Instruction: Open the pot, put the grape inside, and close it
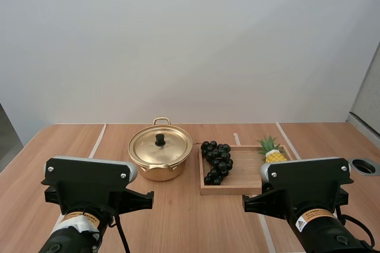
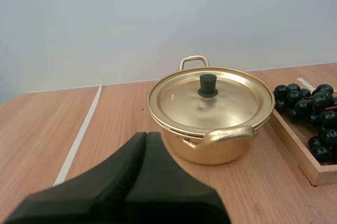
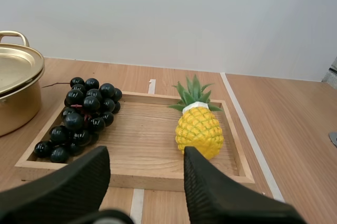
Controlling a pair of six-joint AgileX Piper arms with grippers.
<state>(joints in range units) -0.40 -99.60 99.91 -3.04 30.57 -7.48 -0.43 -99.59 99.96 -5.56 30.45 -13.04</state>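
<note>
The pot sits closed on the desk, ahead and to the right of the left gripper, whose fingers lie pressed together as one dark wedge, holding nothing. The lid lies flat on the rim with its black knob upright at the centre. The pot's two loop handles line up near to far, one turned toward this gripper and one away. The left arm is the nearer one to the knob, so opening looks like its job, and the fingers would first have to part before coming down over the knob. Just to the right of the pot, close but apart, is the wooden tray. The bunch of grapes lies in its left half, the side next to the pot, with a toy pineapple well apart in the right half. The right gripper hangs short of the tray's near edge with its fingers spread wide and empty. The grapes lie ahead and to its left. The bunch's long axis runs roughly near to far along the tray's left wall, and a thin stem seems to stick out at the far end toward the pot.
</note>
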